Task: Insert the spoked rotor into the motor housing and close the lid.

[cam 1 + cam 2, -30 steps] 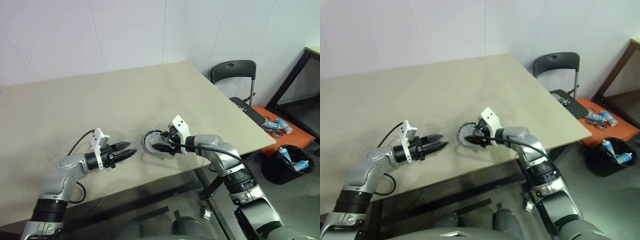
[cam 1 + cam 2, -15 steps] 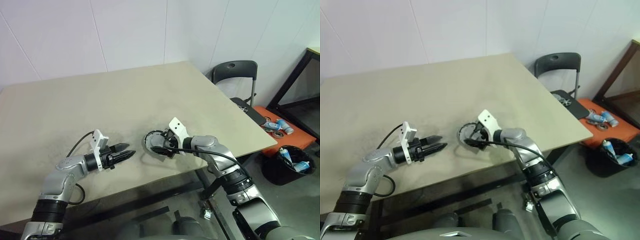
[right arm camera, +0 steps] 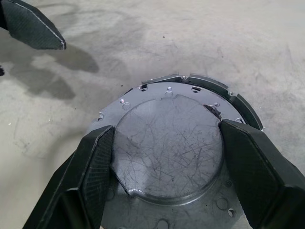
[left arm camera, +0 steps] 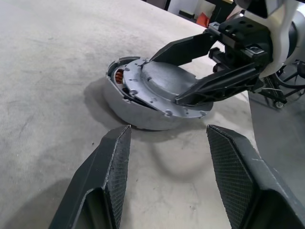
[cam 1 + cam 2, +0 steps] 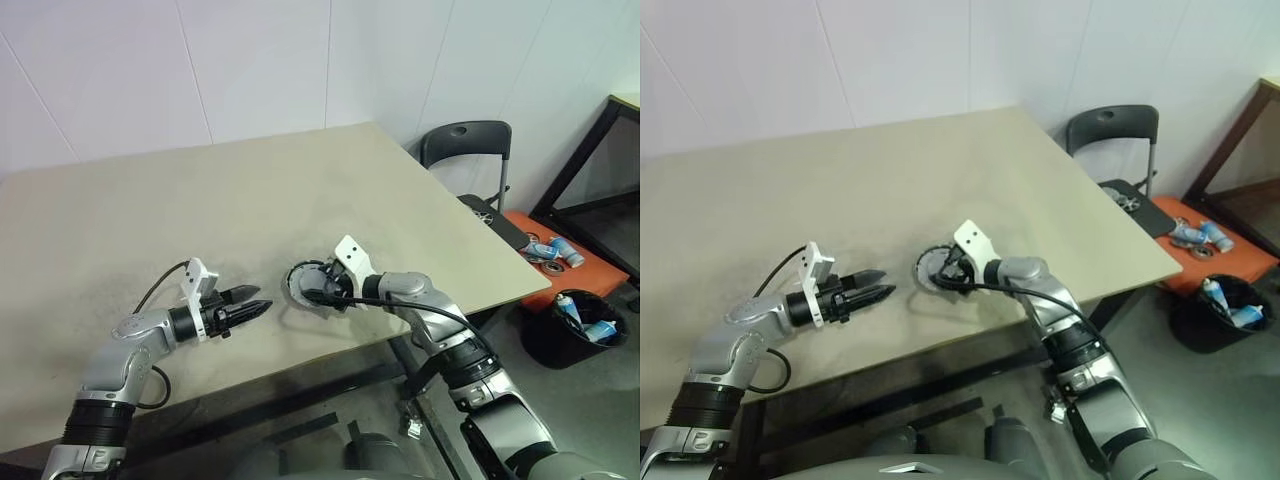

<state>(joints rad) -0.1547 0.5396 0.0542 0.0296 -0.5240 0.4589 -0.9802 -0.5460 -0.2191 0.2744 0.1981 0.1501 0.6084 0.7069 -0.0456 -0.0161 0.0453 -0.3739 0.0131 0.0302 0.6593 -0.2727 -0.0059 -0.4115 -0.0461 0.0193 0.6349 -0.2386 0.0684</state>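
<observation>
The motor housing (image 4: 136, 120) sits on the tan table (image 5: 200, 200) near its front edge, coppery windings (image 4: 119, 76) showing at one side. The lid (image 3: 169, 138), a dull grey disc with small holes, lies tilted and askew on top of it. My right gripper (image 5: 308, 288) reaches over the housing, one black finger (image 3: 97, 157) against each side of the lid's raised centre, shut on it. My left gripper (image 5: 262, 305) hovers open and empty a short way to the left of the housing, pointing at it. The spoked rotor is hidden.
The table's front edge runs just below both hands. Off its right side stand a dark chair (image 5: 465, 140), an orange board with cans (image 5: 555, 255) and a black bin (image 5: 585, 325). A black cable (image 5: 160, 285) loops behind my left wrist.
The right gripper's fingers have drawn in around the lid's raised centre. The left gripper has stayed put.
</observation>
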